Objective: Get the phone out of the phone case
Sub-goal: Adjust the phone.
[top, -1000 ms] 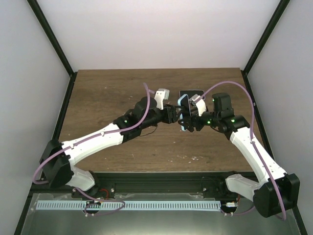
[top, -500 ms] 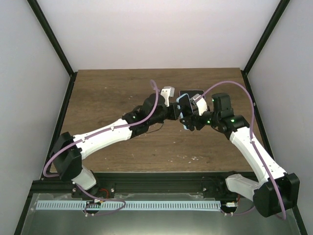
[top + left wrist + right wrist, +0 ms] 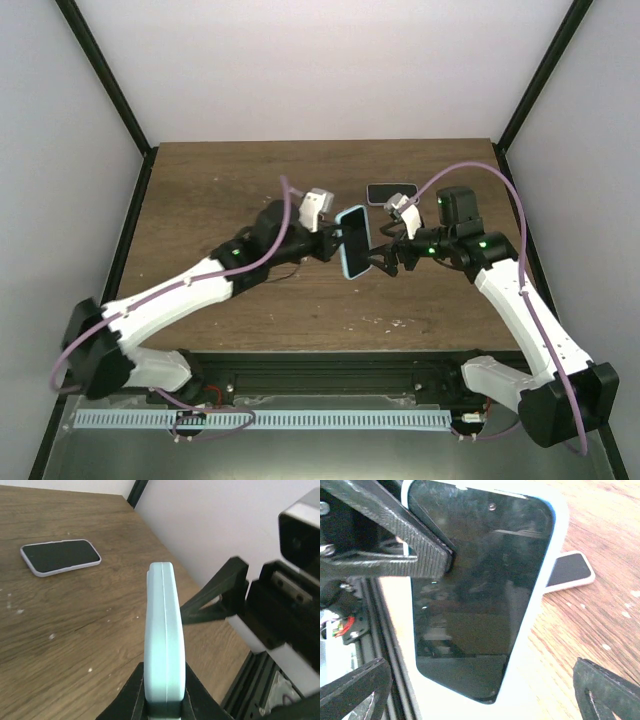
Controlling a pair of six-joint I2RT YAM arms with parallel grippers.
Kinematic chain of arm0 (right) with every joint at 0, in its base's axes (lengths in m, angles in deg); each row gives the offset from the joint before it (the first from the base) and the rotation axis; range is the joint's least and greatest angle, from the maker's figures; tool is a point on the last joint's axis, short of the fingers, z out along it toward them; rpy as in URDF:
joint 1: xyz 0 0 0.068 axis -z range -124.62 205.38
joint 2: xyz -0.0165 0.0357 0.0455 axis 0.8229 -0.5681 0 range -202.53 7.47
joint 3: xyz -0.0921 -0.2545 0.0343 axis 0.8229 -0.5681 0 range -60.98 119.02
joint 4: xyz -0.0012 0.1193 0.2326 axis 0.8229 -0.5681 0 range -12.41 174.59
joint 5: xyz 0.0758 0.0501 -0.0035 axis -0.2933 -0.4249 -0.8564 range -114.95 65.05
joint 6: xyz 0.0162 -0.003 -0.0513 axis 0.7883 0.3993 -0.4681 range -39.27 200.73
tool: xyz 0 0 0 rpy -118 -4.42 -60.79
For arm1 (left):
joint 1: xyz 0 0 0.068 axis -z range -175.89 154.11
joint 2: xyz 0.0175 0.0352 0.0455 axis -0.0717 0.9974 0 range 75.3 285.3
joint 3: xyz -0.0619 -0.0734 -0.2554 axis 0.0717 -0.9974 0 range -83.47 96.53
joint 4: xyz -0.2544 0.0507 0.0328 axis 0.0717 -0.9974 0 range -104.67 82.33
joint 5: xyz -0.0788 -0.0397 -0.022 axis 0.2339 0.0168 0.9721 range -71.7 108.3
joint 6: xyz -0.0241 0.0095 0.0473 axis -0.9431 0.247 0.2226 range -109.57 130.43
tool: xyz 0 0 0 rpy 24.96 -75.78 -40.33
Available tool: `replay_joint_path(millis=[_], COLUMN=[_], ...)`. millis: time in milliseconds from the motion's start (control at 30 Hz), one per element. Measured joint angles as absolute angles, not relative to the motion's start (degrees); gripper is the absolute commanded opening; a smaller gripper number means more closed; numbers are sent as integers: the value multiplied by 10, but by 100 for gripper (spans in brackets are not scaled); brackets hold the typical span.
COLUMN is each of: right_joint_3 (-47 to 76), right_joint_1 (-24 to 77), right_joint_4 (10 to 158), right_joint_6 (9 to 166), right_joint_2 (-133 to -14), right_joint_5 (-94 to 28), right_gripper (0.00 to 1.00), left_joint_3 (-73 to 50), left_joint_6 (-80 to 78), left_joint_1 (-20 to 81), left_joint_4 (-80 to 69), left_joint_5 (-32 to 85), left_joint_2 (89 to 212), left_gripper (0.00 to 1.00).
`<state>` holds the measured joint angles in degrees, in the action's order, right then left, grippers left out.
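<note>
Wooden table [image 3: 220, 190] is boxed in by white walls [image 3: 320, 60] with black corner posts [image 3: 105, 75]. A second phone [image 3: 391, 192], dark screen up in a pale case, is laid flat near the far edge, right of centre. White specks [image 3: 385, 321] are scattered on the wood towards the front. A black rail [image 3: 320, 365] is fixed along the near edge, and a white toothed strip [image 3: 270, 420] is seen below it.
</note>
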<state>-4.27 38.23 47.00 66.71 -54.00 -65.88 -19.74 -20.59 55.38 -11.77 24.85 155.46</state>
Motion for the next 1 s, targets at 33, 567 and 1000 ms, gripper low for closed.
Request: replay_joint_path(millis=[33,567,1000], right_joint_3=[-35,14,23], right_joint_1=[382,359,265], right_joint_4=[459,295,312], right_joint_6=[655,455,468], right_joint_2=[-540,-576,-593], right_joint_5=[-678,-937,-908], right_gripper=[98,55,27], left_joint_3=[-224,-398,-395], left_joint_6=[-194,-52,-38], left_joint_1=[546,546,556], left_joint_4=[-120,-176,-171], left_joint_5=[261,457,508], left_joint_2=[1522,1271,1304], left_gripper=[0,0,0])
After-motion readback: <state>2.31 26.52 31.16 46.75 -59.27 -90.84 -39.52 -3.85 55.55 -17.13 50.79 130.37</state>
